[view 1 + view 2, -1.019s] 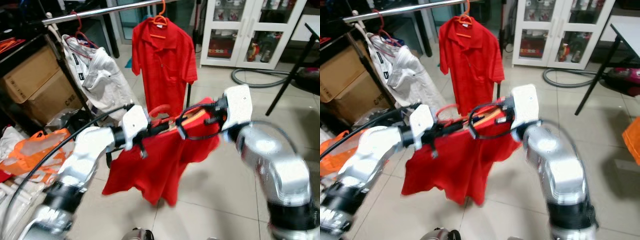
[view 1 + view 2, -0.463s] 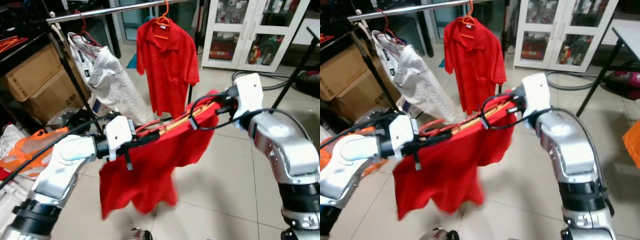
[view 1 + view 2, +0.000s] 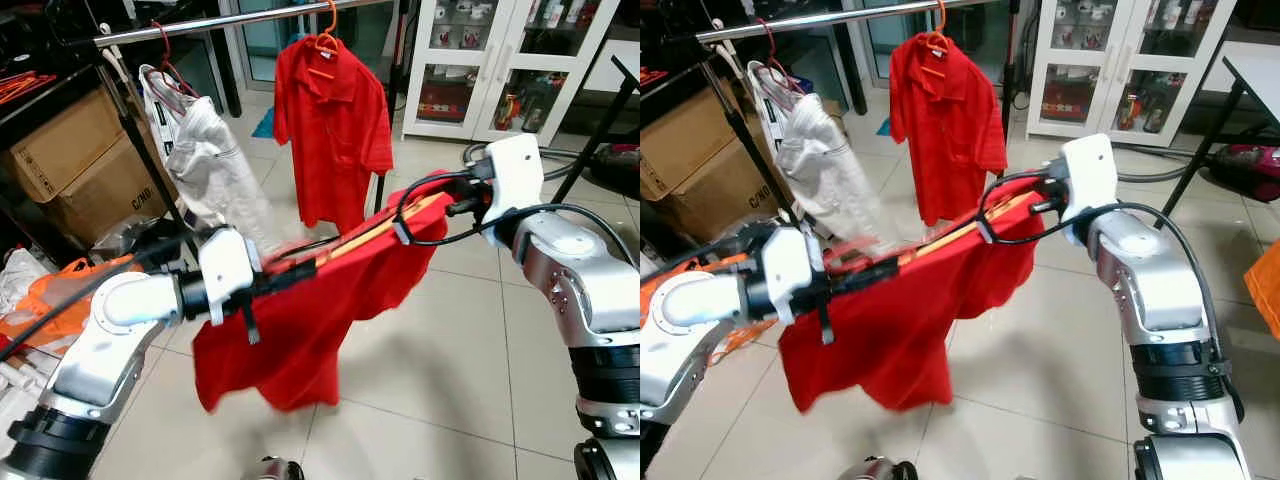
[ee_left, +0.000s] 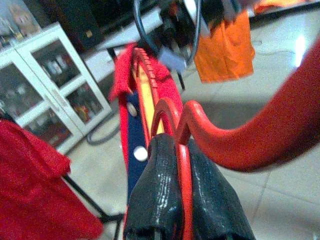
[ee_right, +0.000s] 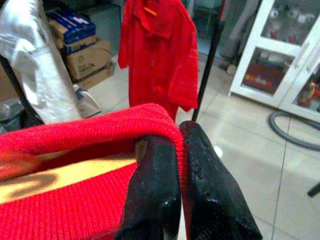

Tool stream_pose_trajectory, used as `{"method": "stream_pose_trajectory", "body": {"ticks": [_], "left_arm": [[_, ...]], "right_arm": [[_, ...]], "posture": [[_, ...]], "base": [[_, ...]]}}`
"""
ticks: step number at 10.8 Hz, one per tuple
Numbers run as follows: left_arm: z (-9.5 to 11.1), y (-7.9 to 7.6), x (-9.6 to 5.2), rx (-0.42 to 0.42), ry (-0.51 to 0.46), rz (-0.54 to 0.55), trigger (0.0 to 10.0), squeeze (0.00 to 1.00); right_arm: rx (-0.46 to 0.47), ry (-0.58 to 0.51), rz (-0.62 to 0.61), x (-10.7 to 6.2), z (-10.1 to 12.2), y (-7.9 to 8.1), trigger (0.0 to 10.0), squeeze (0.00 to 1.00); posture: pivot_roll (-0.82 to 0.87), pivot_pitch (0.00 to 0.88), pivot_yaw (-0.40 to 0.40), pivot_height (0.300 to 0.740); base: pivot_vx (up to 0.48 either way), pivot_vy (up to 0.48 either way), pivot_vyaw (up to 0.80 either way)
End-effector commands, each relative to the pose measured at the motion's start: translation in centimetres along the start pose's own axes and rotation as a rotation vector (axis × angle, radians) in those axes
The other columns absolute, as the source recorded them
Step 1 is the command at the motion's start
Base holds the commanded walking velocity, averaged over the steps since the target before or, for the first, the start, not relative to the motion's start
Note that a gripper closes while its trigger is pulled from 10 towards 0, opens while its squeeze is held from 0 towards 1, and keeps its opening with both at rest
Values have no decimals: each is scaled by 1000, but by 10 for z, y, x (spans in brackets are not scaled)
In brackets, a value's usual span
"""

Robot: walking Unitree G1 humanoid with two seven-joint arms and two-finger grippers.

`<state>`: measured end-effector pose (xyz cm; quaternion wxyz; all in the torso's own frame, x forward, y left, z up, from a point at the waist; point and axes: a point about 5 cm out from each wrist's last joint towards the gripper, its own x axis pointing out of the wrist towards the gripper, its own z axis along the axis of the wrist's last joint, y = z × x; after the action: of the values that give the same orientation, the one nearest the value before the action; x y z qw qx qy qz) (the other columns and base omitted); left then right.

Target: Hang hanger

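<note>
Left eye view: a hanger [image 3: 345,245] draped with a red shirt [image 3: 310,320] is held between both arms, below the rail [image 3: 200,22]. It is clamped by the left gripper [image 4: 181,200] near the hook and by the right gripper [image 5: 182,185] at the shoulder. The hook could be knocked against the white garment [image 3: 205,150] if raised carelessly.

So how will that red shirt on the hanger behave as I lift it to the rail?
Probably floppy: the red shirt sags in loose folds below the hanger, so it may sway. The hanger itself looks stiff, spanning straight between the left gripper and right gripper. The load seems light.
</note>
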<state>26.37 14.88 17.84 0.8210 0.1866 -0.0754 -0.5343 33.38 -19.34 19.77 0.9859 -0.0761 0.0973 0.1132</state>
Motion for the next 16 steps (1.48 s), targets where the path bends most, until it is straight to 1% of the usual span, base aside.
{"method": "stream_pose_trajectory", "body": {"ticks": [1,2,4,5,6,7,8,9,10,11,12,13,14,15,16], "left_arm": [[18,15,-13,5,-106,104,10000,0],[28,20,-12,-1,-171,141,10000,0],[40,45,-9,3,-273,341,10000,0],[39,52,-8,10,-266,395,10000,0],[29,71,-1,-7,-236,546,10000,0],[26,81,8,-57,-247,637,10000,0],[25,90,20,-124,-279,711,10000,0],[25,94,36,-208,-329,728,10000,0],[29,93,42,-239,-371,706,10000,0],[46,93,55,-316,-522,613,10000,0],[60,94,60,-359,-607,549,10000,0],[68,98,62,-388,-655,540,10000,0],[72,113,56,-503,-741,575,10000,0],[75,122,49,-587,-823,592,10000,0],[81,134,36,-703,-952,605,10000,0]], "right_arm": [[10,9,-196,-14,-7,-45,0,0],[24,23,-180,-14,-12,-41,0,0],[73,14,-123,-11,-14,-25,0,0],[87,6,-108,-10,-13,-20,0,0],[141,-48,-31,-10,-5,-4,0,0],[164,-83,25,-10,1,9,0,0],[182,-126,89,-11,7,26,0,0],[204,-159,165,-14,14,45,0,0],[202,-158,204,-16,14,54,0,0],[148,-110,313,-21,6,77,0,0],[121,-75,355,-24,-3,89,0,0],[128,-62,391,-27,-6,100,0,0],[140,-21,498,-35,-12,122,0,0],[127,14,539,-39,-20,130,0,0],[109,51,574,-43,-30,136,0,0]], "posture": [[-76,38,70,740],[-72,38,67,740],[-70,37,69,740],[-65,37,67,740],[-65,38,70,740],[-64,38,70,740],[-64,36,70,740],[-66,37,73,740],[-70,37,75,740],[-74,34,76,740],[-74,34,76,740],[-74,34,76,740],[-69,25,68,740],[-69,25,68,740],[-66,20,65,740]], "base": [[0,0,0],[0,0,0],[0,0,0],[0,0,0],[0,0,0],[0,0,0],[0,0,0],[0,0,0],[0,0,0],[0,0,0],[0,0,0],[0,0,0],[0,0,0],[0,0,0],[0,0,0]]}}
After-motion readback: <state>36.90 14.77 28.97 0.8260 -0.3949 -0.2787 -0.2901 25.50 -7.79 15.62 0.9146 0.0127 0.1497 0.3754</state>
